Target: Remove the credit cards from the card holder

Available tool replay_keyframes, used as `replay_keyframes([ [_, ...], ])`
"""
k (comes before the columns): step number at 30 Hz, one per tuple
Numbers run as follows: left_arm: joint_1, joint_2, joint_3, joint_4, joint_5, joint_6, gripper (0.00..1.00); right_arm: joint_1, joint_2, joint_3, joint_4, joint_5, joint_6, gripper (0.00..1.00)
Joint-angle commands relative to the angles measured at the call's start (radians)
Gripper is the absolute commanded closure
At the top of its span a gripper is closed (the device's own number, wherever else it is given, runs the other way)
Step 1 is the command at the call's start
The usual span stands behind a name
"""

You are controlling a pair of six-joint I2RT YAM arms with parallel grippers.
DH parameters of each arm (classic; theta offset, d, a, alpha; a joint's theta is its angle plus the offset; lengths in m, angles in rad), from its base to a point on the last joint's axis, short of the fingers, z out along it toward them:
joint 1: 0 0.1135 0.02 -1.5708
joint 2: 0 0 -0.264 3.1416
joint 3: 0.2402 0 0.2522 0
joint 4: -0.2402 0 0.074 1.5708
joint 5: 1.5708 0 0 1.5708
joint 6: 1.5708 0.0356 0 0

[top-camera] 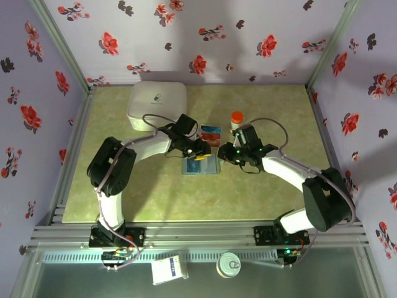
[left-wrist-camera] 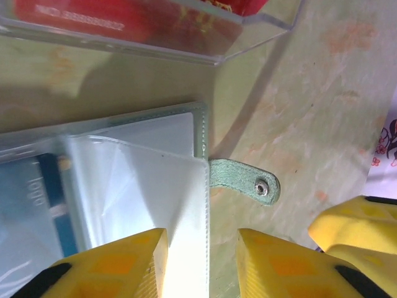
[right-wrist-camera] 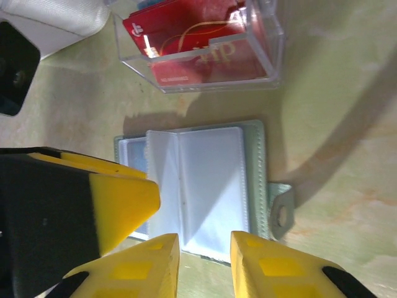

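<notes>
Soft grey-teal folding card holder lies open on the pale green worktop, its snap tab pointing right. Yellow fingers stand parted over its clear sleeve.

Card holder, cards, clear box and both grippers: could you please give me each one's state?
card holder, lying open flat, snap tab undone
red credit cards, in the clear box
blue card, inside a sleeve of the holder
left gripper, open, above the holder
right gripper, open, above the holder's edge
</notes>
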State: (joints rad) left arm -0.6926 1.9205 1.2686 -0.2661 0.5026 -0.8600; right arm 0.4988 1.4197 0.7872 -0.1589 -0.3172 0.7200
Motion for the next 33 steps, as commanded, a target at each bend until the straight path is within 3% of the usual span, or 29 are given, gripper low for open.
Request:
replay_keyframes([
  [1,-0.027,0.044,0.054,-0.024,0.028,-0.010,0.65,-0.011,-0.036,-0.014,-0.071,0.046,-0.036,0.71],
  [13,-0.026,-0.008,0.041,-0.065,-0.020,0.027,0.64,-0.009,-0.023,-0.019,-0.028,-0.016,0.003,0.71],
  [23,0.045,-0.143,-0.115,-0.040,-0.081,0.041,0.67,0.042,0.087,0.048,-0.017,-0.071,0.012,0.73],
  [33,0.078,-0.184,-0.216,0.001,-0.086,0.044,0.73,0.115,0.191,0.108,0.013,-0.082,0.036,0.74],
])
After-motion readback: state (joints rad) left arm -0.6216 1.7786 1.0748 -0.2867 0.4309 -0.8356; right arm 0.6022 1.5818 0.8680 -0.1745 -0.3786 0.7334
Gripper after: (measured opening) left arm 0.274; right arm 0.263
